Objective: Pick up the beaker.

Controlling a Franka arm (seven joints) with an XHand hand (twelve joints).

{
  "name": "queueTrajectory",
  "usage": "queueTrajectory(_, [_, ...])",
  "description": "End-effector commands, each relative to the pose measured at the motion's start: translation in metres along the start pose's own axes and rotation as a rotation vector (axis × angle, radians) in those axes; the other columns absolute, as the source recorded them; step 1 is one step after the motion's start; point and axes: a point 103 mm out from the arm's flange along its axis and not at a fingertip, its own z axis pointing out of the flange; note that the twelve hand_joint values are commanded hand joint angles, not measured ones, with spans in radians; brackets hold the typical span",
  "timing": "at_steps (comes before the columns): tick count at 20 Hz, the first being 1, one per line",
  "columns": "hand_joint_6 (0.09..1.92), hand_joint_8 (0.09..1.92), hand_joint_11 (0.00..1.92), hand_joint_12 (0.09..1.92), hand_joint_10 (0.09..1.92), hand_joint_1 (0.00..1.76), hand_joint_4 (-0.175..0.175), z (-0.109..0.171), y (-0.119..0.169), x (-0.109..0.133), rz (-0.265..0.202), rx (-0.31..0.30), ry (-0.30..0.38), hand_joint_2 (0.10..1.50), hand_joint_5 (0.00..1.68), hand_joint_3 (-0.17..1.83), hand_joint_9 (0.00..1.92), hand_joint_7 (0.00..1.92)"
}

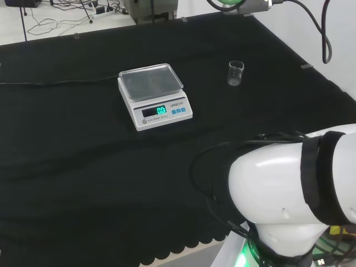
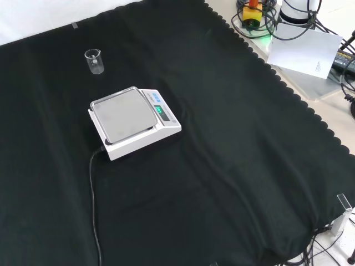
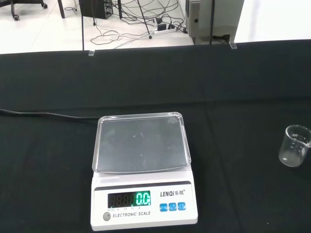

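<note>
While upright on the cloth (image 2: 233, 166), beaker (image 1: 236, 73) stands beside scale (image 1: 154, 95).

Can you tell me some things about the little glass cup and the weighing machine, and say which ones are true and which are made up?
1. The beaker stands on the black cloth, apart from the scale. True.
2. The beaker sits on the scale's tray. False: the tray is bare and the beaker stands on the cloth beside the scale.
3. The beaker is upright. True.
4. The beaker has tipped onto its side. False: it stands with its mouth upward.
5. A dark cable runs from the scale across the cloth. True.
6. The scale's display is dark. False: it glows green.
</note>
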Motion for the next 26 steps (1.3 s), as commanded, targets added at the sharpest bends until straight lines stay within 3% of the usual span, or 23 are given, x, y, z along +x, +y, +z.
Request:
queueTrajectory(1, [0.22,0.66,0.0,1.43,0.8,0.63,0.009,0.003,0.005,-0.004,-0.006,-0.007,-0.001,0.73,0.42,0.49,0.38,0.34])
queueTrajectory(9, [0.21,0.66,0.0,1.43,0.78,0.59,0.013,0.029,0.049,-0.04,-0.035,0.022,0.053,0.77,0.44,0.47,0.42,0.36])
queueTrajectory(15, [0.21,0.66,0.0,1.43,0.78,0.6,0.01,0.056,0.078,-0.061,-0.012,0.081,0.059,0.77,0.44,0.46,0.42,0.36])
queueTrajectory(26, [0.22,0.66,0.0,1.43,0.79,0.61,-0.001,0.104,0.124,-0.085,-0.019,0.102,0.069,0.78,0.47,0.45,0.43,0.37])
